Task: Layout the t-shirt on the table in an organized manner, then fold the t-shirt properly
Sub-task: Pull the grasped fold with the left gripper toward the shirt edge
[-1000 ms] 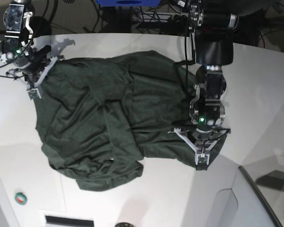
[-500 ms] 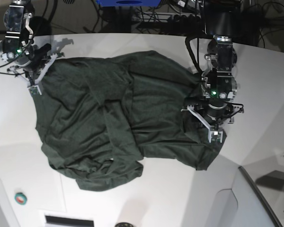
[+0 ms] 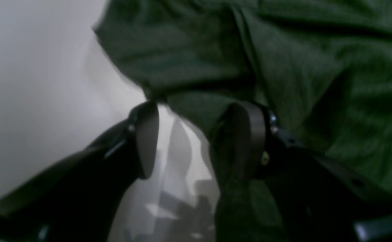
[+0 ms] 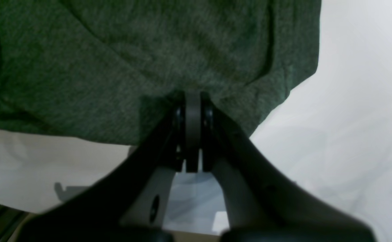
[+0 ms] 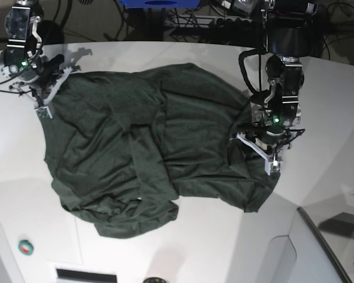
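- The plain dark green, soft thin cloth short-sleeved t-shirt (image 5: 147, 147) lies crumpled and wrinkled across the middle of the large, glossy white table (image 5: 330, 94), spread wide but uneven, with folds running through its centre and a bunched lobe at its near edge.
- The right gripper (image 5: 42, 99), black with pale finger frames, sits at the shirt's far corner on the left side of the base view. In the right wrist view its jaws are pressed tightly together, and the right gripper (image 4: 192, 101) pinches the shirt's edge, the green cloth (image 4: 132, 57) fanning out just beyond the fingertips and filling the upper part of that view.
- The left gripper (image 5: 270, 154) is over the shirt's opposite edge, on the right side of the base view, low above the cloth.
- In the left wrist view the left gripper (image 3: 196, 137) stands with its jaws spread apart. White table (image 3: 31, 84) shows through the gap; one dark pad (image 3: 147, 137) is over bare table, the other over green cloth (image 3: 317, 67), which lies just beyond and beside it. That view is blurred, so I cannot tell whether the pad touches the shirt.
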Robot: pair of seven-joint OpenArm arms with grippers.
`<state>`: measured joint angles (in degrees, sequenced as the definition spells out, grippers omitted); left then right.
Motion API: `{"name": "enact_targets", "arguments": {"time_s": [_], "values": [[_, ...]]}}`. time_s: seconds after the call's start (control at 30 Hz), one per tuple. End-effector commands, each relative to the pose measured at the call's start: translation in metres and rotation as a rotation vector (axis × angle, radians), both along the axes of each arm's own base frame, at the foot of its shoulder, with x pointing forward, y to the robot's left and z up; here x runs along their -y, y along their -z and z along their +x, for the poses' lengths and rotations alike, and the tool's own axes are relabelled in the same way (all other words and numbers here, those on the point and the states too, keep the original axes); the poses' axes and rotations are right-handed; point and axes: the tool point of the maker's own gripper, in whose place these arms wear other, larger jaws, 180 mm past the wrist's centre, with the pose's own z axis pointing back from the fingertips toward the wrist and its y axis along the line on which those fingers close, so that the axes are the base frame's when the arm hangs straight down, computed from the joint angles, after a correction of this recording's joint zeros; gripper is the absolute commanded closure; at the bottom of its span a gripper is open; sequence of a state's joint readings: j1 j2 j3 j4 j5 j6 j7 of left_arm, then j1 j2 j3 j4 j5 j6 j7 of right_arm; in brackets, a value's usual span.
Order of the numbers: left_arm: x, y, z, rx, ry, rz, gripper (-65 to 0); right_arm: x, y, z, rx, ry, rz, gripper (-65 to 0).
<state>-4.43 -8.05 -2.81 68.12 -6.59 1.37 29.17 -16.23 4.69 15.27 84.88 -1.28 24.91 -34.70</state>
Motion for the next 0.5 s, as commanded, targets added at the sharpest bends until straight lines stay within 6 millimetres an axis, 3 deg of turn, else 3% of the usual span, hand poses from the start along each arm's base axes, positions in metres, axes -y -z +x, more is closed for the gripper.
{"name": "enact_targets", "arguments": {"time_s": [0.0, 0.2, 0.47], "values": [[0.006, -0.017, 0.016, 0.065, 0.024, 0.000, -34.4, 0.004, -0.008, 0.009, 0.037, 0.000, -0.006, -0.2], [0.019, -0.018, -0.003, 0.067, 0.063, 0.000, -34.4, 0.005, -0.009, 0.009, 0.037, -0.001, -0.009, -0.2], [0.016, -0.001, -0.015, 0.022, 0.054, 0.000, -34.4, 0.003, -0.008, 0.009, 0.036, 0.001, -0.003, -0.2]]}}
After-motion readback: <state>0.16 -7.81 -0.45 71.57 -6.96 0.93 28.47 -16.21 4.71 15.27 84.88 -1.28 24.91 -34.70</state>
